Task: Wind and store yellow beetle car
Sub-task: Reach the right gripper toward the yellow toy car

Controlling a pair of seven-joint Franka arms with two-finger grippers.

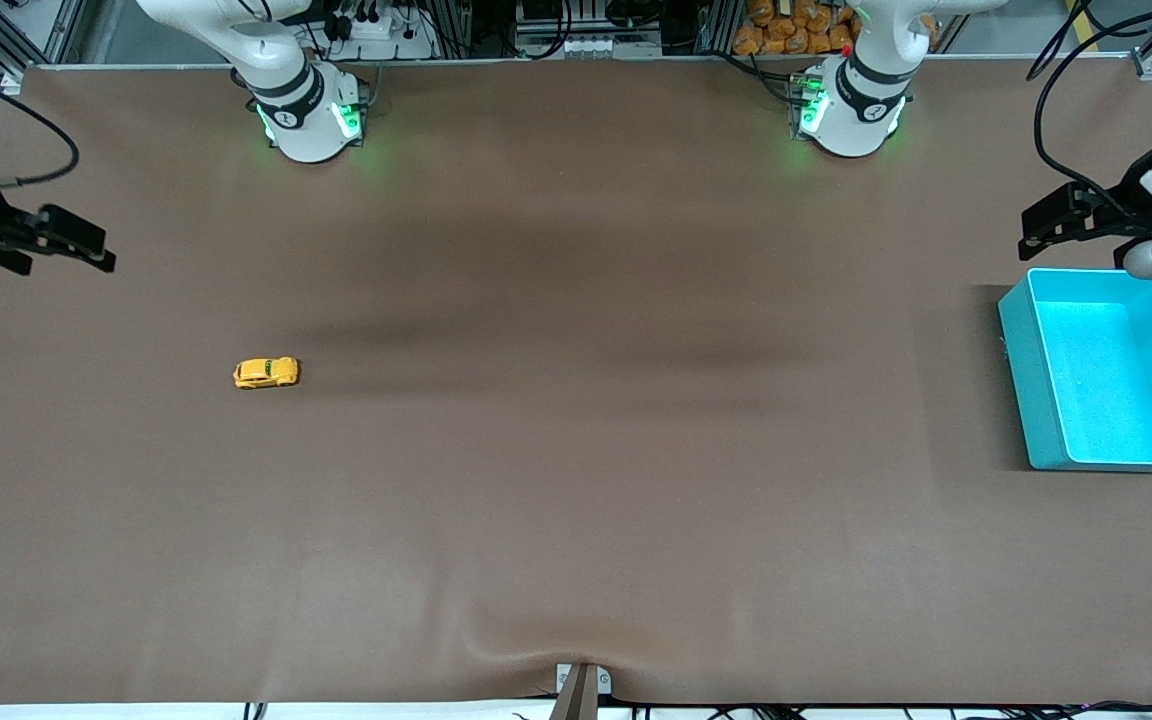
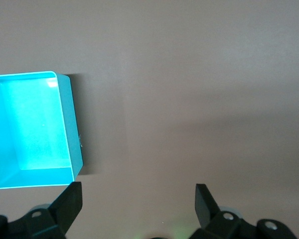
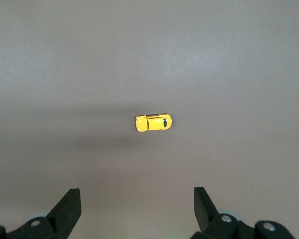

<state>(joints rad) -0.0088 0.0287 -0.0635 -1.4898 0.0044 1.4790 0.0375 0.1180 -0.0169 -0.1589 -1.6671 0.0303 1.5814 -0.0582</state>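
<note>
Right wrist view: right gripper (image 3: 137, 211), one, jaws spread wide with nothing between them, raised over bare brown table (image 3: 229, 64); one yellow beetle car (image 3: 153, 122) lies on the mat ahead of the fingertips, well apart from them, on its wheels, with open surface all round it. Left wrist view: left gripper (image 2: 138, 206), one, likewise released and holding nothing, raised over the mat just beside the rim of one turquoise bin (image 2: 70, 124); the bin's inside shows only its own floor and walls. Front view: right gripper (image 1: 71, 240) hangs at the right arm's end of the table, close to that edge; left gripper (image 1: 1061, 222) hangs at the left arm's end, over the mat beside the bin's rim that lies farther from the camera. Car (image 1: 266, 373) rests toward the right arm's end, touching nothing. Bin (image 1: 1021, 370) sits at the left arm's end, close to the table's end edge there. Between car and bin, a broad stretch of uncluttered mat. Count: two grippers, one car, one bin.
</note>
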